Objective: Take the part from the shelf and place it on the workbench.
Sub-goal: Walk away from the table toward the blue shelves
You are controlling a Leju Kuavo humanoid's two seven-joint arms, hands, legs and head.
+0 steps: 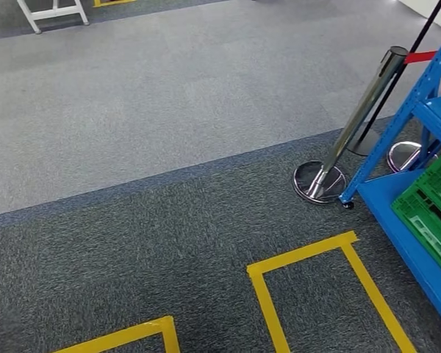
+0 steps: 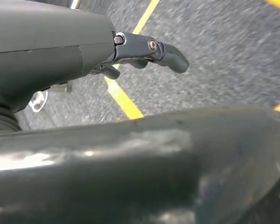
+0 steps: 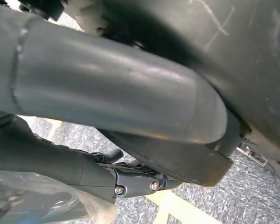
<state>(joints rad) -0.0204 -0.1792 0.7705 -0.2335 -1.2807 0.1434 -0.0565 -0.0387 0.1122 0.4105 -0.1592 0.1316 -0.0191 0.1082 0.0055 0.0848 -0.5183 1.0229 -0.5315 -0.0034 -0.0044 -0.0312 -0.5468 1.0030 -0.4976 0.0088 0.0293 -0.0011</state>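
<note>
Item, nearest: left hand (image 2: 138,51), hanging beside the body over the floor, one dark finger reaching forward and the others loosely bent beneath it, nothing between them; it hangs idle, probably because no carrying is asked of it. Item: right hand (image 3: 131,179), likewise low beside the body, dark fingers lying fairly straight under the thick grey thumb. A crinkled translucent plastic wrapping (image 3: 43,200) lies against the fingers' underside. This may be the bagged part, but whether the fingers clasp it or merely lie along it cannot be told, nor how wide the hand stands. Item: dark grey carpet (image 1: 151,243), marked just ahead with a corner of yellow floor tape (image 1: 124,337) and a larger taped box outline (image 1: 318,254), evidently standing marks for the robot. Item, to the right: blue steel shelf (image 1: 395,235), its lower deck running out of frame and carrying a green slotted crate (image 1: 429,213), tilted as seen. No loose part is visible on the shelf. Item, beyond the shelf's corner post: chrome barrier post (image 1: 362,110) on a round mirrored base (image 1: 318,182), with a red belt (image 1: 420,56) at its head and a second base (image 1: 404,154) behind the shelf leg, seemingly fencing the work area. Item, farthest: paler carpet (image 1: 151,95) and a white frame's legs (image 1: 51,13). Judgement: the robot is in transit beside the shelf, and placement is not yet done.
</note>
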